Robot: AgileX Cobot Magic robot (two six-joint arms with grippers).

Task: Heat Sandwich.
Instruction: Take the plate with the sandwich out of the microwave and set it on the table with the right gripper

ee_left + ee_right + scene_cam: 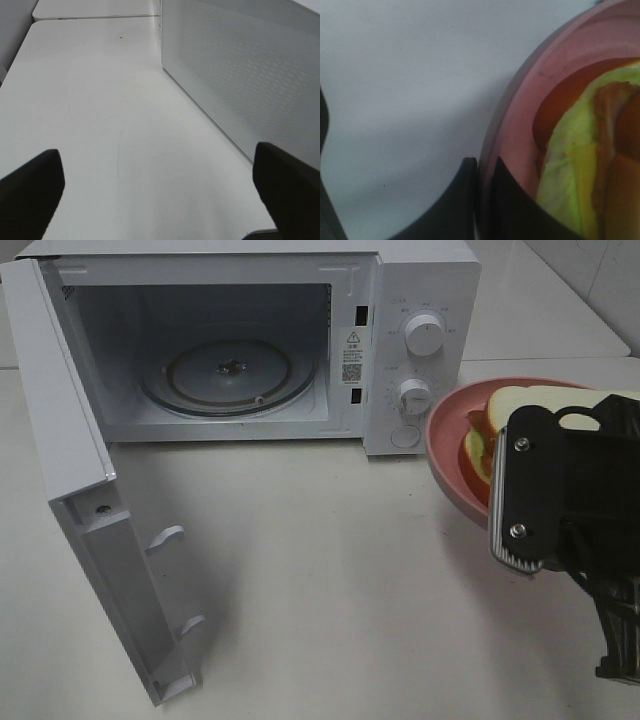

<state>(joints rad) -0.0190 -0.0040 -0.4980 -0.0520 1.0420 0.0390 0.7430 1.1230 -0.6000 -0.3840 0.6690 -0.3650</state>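
Right gripper (482,200): clamped on pink plate (445,455) rim, right of frame | sandwich (500,415): on plate | microwave (240,370) cavity: open, upper left | left gripper (160,185): apart, empty.

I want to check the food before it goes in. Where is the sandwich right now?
The sandwich lies on the pink plate at the right of the exterior high view, beside the open microwave's control panel, with the right gripper shut on the plate's rim.
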